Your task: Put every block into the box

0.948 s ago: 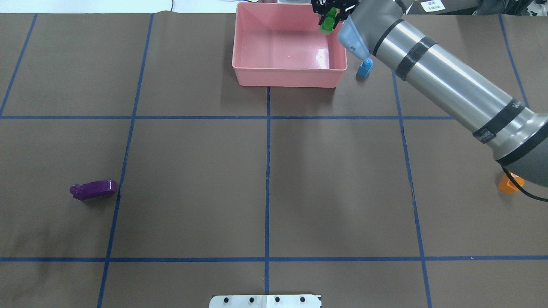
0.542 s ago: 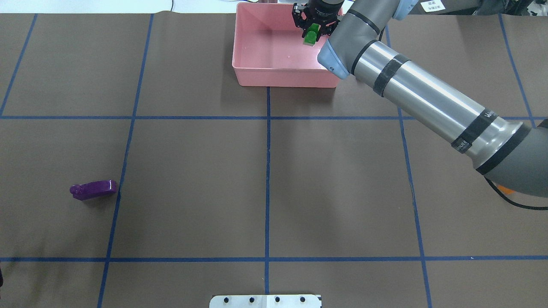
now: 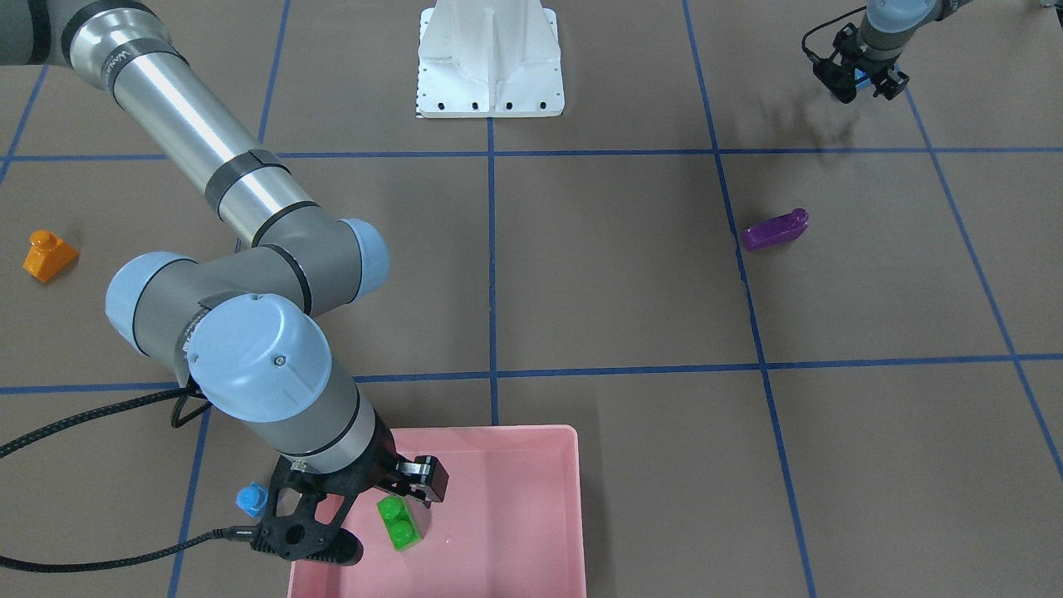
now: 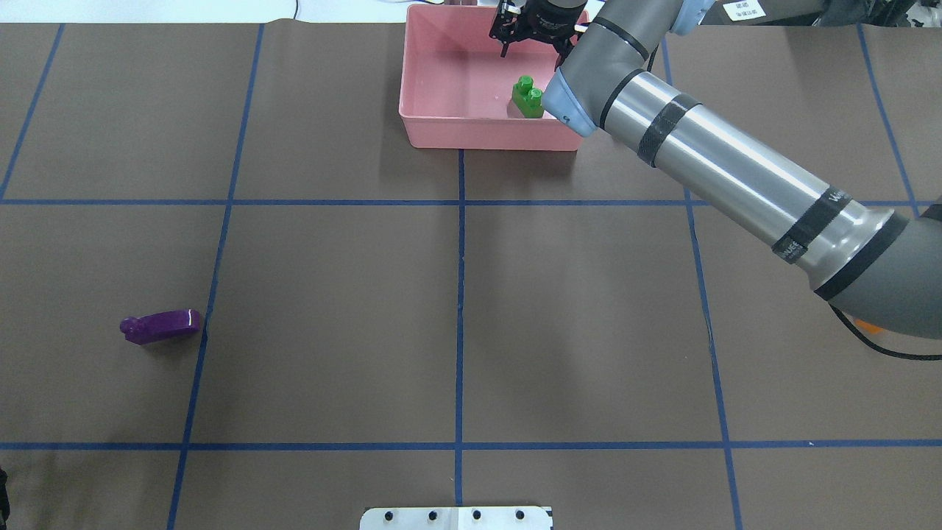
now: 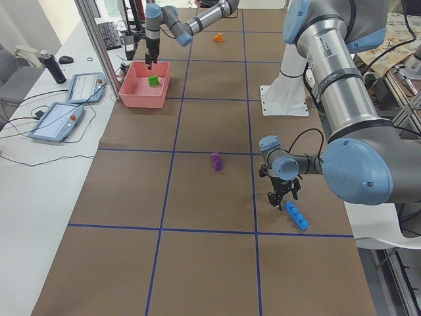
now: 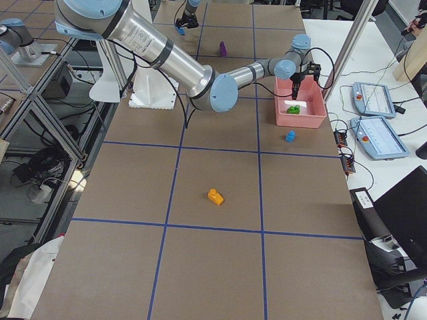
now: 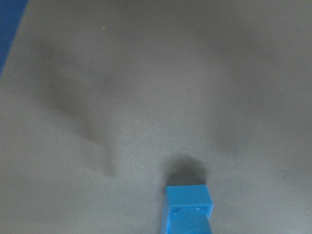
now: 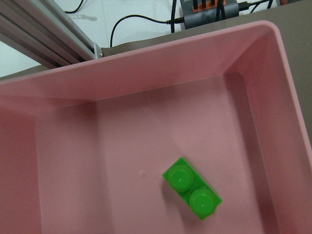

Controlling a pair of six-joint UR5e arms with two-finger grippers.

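Pink box [image 4: 441, 81] floor: green brick [image 4: 528, 96] studs-up, diagonal

Two-stud brick [image 4: 528, 96] inside box [image 4: 478, 137], one-stud brick [image 3: 250, 499] just outside

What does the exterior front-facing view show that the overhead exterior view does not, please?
Only front-facing: the tiny blue brick beside the box, the orange brick in full, the left pincer. Only overhead: the box's far wall. Both: the green brick lying in the box, the purple brick on the table, the right pincer open above the box.
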